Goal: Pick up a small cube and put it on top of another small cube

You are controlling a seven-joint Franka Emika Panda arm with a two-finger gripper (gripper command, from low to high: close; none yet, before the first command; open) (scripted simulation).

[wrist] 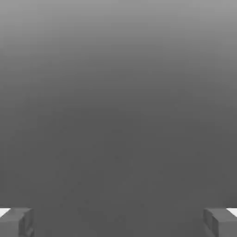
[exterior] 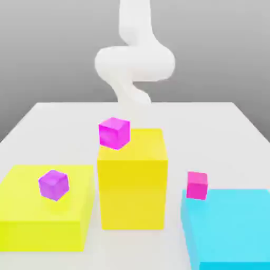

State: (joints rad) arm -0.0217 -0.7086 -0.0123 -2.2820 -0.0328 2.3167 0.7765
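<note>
Between our wide-spread fingers point(wrist: 18, 223) nothing is sitting — we are seeing three small cubes, none elongated, resting on blocks over a white table point(exterior: 52, 118).

A pale white flat table point(exterior: 221, 126) carries three blocks near its front edge: a low, wide yellow block point(exterior: 31, 221) toward the front-left corner, a tall yellow block point(exterior: 134, 184) at mid-front, and a cyan block point(exterior: 232, 227) toward the front-right corner.
</note>
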